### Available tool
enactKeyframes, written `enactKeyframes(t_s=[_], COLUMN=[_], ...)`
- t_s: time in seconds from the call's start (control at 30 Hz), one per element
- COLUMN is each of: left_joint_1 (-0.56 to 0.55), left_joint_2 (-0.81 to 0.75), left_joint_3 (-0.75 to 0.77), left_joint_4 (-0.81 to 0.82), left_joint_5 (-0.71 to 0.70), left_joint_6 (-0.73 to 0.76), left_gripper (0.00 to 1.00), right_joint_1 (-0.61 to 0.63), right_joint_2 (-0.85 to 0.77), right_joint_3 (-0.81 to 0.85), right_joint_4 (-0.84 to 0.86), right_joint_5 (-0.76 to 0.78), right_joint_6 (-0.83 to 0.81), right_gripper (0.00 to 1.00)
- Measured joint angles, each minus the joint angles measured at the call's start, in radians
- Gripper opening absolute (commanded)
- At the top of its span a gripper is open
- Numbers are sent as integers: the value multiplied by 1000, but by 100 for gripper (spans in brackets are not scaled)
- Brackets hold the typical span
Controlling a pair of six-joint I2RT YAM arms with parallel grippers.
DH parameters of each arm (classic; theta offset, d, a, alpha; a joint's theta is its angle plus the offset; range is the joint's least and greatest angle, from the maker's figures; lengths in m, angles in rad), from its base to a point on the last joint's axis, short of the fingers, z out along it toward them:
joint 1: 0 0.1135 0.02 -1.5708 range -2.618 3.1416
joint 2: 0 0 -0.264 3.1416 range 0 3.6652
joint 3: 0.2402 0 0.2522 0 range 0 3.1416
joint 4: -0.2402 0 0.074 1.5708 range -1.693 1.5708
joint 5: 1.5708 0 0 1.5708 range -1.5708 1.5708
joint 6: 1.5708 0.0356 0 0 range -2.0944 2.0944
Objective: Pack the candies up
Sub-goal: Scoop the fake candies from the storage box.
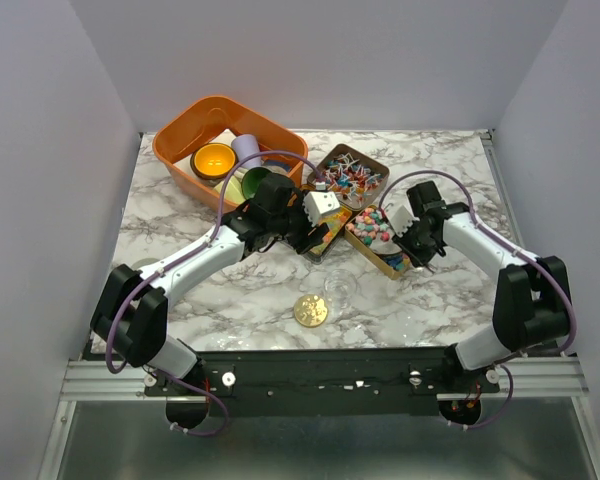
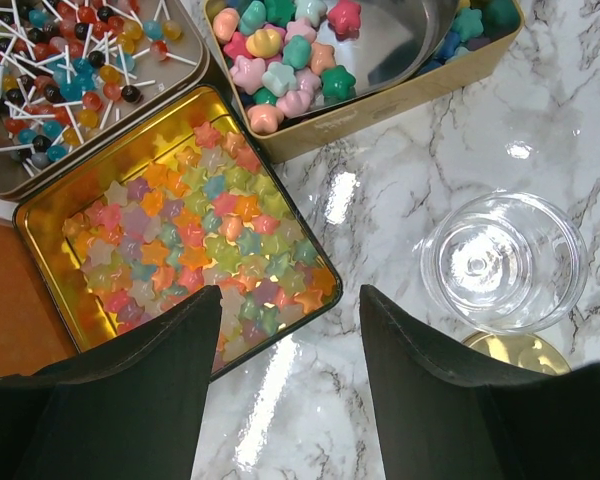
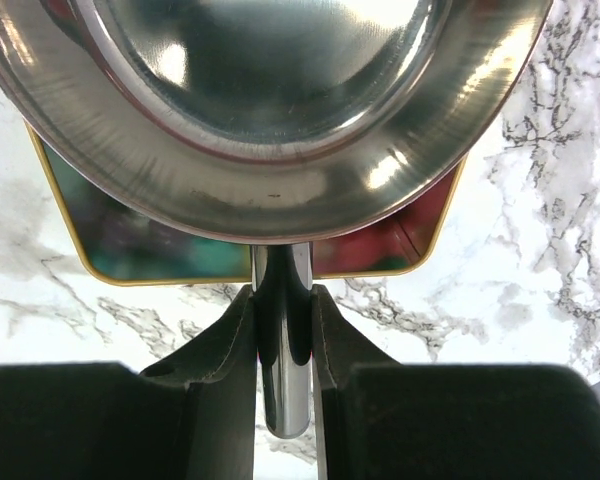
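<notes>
candies [image 2: 195, 240], small pastel stars, fill a square gold tin [image 2: 40, 215] just ahead of the left gripper [image 2: 290, 295] and off to its left finger's side, the tin's near corner reaching in between the fingertips. the left jaws stand wide apart and hold nothing, hanging above the marble table [image 2: 400, 200]. further ahead of them, a second tin [image 2: 10, 185] holds small round sweets on white sticks, and a third tin [image 2: 380, 105] holds bigger star sweets beside the bowl of a steel ladle [image 2: 400, 40]. ahead of the left gripper's right finger, a clear glass cup [image 2: 505, 260] stands upright on the table with a gold disc [image 2: 515, 352] just in front of it. the right gripper [image 3: 283, 300] is clamped on the ladle's handle [image 3: 283, 350], which runs straight between the fingers; the ladle's bowl sits directly ahead of the jaws, over the third tin.
</notes>
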Motion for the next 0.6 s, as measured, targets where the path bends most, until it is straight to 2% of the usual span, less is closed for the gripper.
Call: enactKeyframes(t_s=[0.07,0.17,0.37,0.6], left_joint_1=[0,0,0,0], left_joint_2=[0,0,0,0], left_joint_3=[0,0,0,0], left_joint_4=[-3,-3,-3,-2], left_joint_5=[0,0,0,0], left_joint_6=[1,2,2,1], left_gripper=[69,69,69,69], right_joint_1=[0,-2,-3,-3], right_joint_2=[32,62,67,14], right_joint_3=[34,72,102,116], right_joint_4=[-36,-82,-116,-131], right_joint_5=[-1,-8,-61,-77], right_joint_6=[9,23,54,58], right_gripper=[28,38,49,50])
